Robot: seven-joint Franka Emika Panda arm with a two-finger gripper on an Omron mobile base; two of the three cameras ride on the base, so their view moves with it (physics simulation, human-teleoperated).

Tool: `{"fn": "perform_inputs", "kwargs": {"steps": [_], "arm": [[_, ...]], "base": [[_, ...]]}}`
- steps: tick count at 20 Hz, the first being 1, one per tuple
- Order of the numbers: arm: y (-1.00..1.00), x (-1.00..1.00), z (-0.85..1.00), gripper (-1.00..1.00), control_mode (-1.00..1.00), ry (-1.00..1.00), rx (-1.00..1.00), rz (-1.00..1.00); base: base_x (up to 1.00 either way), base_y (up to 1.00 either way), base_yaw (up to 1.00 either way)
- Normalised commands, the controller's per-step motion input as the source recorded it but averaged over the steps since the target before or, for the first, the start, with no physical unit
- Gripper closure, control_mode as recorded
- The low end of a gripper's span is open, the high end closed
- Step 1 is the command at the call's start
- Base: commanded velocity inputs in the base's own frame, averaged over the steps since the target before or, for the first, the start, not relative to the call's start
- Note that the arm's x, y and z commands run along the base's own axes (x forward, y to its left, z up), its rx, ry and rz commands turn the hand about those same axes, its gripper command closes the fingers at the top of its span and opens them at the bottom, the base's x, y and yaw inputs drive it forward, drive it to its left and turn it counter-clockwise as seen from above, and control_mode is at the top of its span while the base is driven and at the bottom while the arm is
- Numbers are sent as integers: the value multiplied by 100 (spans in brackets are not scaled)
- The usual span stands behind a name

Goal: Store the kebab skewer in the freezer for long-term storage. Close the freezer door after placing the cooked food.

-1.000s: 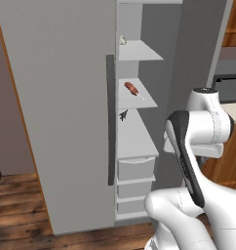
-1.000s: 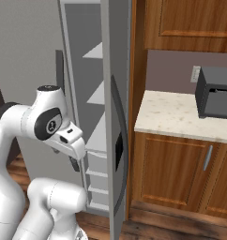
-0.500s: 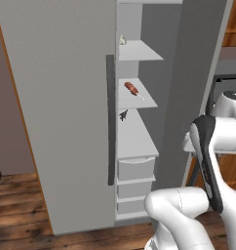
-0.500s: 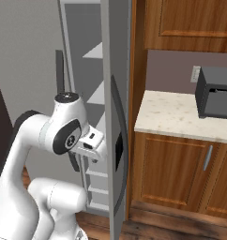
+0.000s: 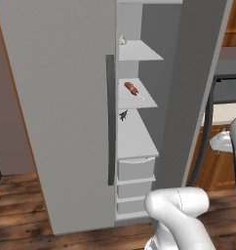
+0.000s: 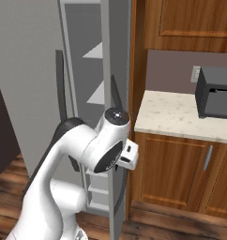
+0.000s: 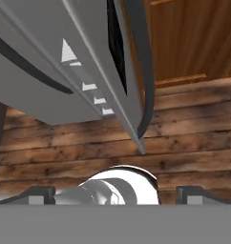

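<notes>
You are looking at the tall grey freezer with its freezer door standing open, swung out to the right in the left base view. The kebab skewer is lying on a white shelf inside, the second shelf from the top. It is resting flat, with its red-brown meat toward the back and its thin pale stick pointing toward the front. A small pale thing is sitting on the shelf above it, and a tiny dark thing is sitting at the back of the shelf below. White drawers are sitting under the shelves.

Your gripper is hanging wide open, with its two dark fingertips far apart at the bottom of the hand view. It is holding nothing. It is looking down at the wooden floor and at the bottom edge of the open door with its long dark handle.

In the right base view, the white arm is bending just in front of the door's edge. A stone counter with a dark microwave is sitting to the right.
</notes>
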Motion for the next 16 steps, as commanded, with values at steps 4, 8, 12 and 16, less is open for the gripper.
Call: {"fn": "perform_inputs", "kwargs": {"steps": [4, 8, 12, 16], "arm": [[-29, 31, 0, -100, -100, -2, 1, 8], [-23, 36, 0, -100, -100, -10, 0, 12], [-15, 33, -2, -100, -100, -19, 0, 12], [-10, 36, 0, -100, -100, -20, 0, 8]], "base": [[0, 0, 0], [0, 0, 0], [0, 0, 0], [0, 0, 0]]}}
